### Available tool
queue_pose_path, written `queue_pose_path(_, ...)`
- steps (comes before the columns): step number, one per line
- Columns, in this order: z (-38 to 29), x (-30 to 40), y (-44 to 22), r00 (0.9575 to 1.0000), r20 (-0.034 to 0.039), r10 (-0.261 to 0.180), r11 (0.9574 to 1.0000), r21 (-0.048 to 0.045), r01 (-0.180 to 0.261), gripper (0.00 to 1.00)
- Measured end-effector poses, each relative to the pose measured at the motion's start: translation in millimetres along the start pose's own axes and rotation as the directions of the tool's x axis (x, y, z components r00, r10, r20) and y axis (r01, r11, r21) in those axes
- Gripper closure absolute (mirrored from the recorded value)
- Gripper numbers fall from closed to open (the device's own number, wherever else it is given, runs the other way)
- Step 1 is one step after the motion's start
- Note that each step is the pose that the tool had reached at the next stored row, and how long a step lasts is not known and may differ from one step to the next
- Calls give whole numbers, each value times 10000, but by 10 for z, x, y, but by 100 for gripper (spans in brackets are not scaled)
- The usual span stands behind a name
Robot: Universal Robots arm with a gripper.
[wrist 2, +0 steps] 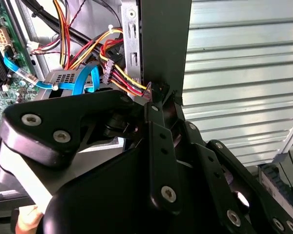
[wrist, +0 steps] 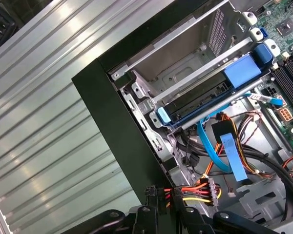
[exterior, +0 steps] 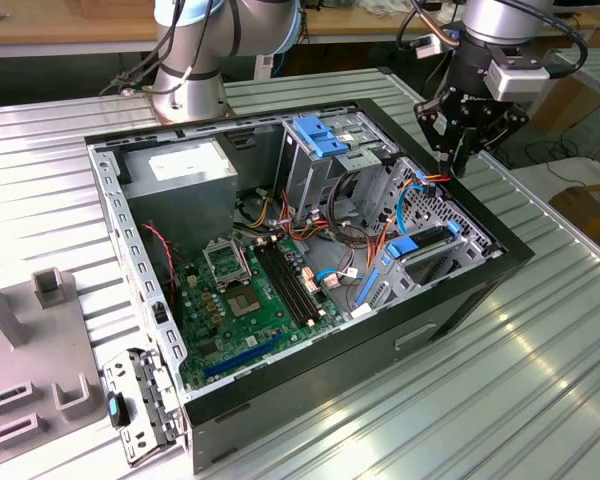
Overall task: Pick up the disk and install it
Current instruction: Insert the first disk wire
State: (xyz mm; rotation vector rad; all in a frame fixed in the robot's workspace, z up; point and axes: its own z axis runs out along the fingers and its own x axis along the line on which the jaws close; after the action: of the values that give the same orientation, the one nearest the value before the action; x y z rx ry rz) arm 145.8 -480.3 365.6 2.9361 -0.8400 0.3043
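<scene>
The gripper (exterior: 458, 166) points straight down over the computer case (exterior: 430, 312) wall on the exterior view's right. Its fingers are slightly open and hold nothing. The tips hang just above a bundle of red, yellow and orange cables (exterior: 436, 178); contact cannot be determined. Beyond the cables, the disk (wrist: 200, 100) sits in a drive bay inside the case, with a blue end tab at its outer end. The bay's metal hides its labelled face. The case lies on the ribbed counter (exterior: 540, 385).
</scene>
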Motion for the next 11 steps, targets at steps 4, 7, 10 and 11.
queue_pose_path(4, 26, 7, -8, 10000, -2, -1, 10000, -3, 1, 75)
queue_pose_path(7, 36, 10, -12, 10000, -5, -2, 10000, -8, 2, 84)
queue_pose_path(10, 21, 13, -12, 9999, 0, 165, 9999, -43, -165, 84)
queue_pose_path(11, 21, 13, -12, 9993, 3, 367, 9993, -87, -367, 84)
